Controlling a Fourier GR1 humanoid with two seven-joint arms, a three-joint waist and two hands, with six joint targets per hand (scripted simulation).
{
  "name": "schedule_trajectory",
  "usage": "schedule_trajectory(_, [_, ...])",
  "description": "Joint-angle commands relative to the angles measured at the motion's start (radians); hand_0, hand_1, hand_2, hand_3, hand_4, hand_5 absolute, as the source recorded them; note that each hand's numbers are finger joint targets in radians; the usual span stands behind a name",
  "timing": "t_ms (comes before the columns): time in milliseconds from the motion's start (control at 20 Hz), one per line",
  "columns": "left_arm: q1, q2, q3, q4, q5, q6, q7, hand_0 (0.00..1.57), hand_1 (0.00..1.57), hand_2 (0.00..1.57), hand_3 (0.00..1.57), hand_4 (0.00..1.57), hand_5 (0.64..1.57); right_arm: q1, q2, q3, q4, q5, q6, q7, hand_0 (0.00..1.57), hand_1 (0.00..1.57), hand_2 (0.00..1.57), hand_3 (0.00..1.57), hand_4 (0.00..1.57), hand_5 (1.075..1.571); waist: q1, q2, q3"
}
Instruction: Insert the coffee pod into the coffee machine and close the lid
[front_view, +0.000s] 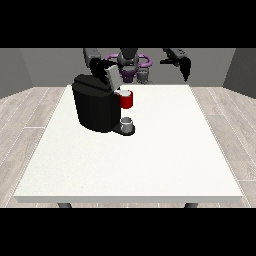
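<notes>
A large white table (130, 165) fills the middle of the frame, seen from across it, with the robot (129, 62) small at the top centre behind the far edge. On the table's upper left stands a black coffee machine (95, 107), a bulky rounded body. A red holder (126, 99) sticks out from its right side, about halfway up, and a pale spot shows at the holder's top, which may be the pod, though I cannot tell for sure. Below the holder, on the machine's low black base, sits a small grey cup (127, 125), upright. Above the machine a light grey lid (109, 76) stands raised and tilted, not shut down over the holder. The hand at the view's left (98, 66) is at the top of the machine, right by the raised lid; it appears to touch the lid, but whether its fingers are spread, curled or pinching anything I cannot tell. The hand at the view's right (185, 67) hangs in the air at the upper right of the frame, beyond the table's far edge and well apart from the machine, fingers pointing downward and looking relaxed, with nothing in them. Pale wood flooring shows on both sides of the table, with grey walls behind.
</notes>
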Motion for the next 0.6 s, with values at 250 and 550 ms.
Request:
schedule_trajectory(250, [-0.028, -0.004, -0.001, 0.065, -0.011, 0.031, -0.017, 0.00, 0.00, 0.00, 0.00, 0.12, 1.571, -0.103, 0.049, 0.083, 0.004, 0.073, -0.034, 0.093, 0.00, 0.00, 0.00, 0.00, 0.00, 1.571, 0.011, 0.011, 0.0018])
schedule_trajectory(550, [-0.059, 0.004, -0.024, 0.015, 0.001, 0.004, 0.003, 0.00, 0.00, 0.00, 0.00, 0.00, 1.571, -0.112, -0.014, 0.063, 0.007, 0.082, -0.021, 0.046, 0.00, 0.00, 0.00, 0.00, 0.12, 1.571, 0.063, 0.036, 0.0028])
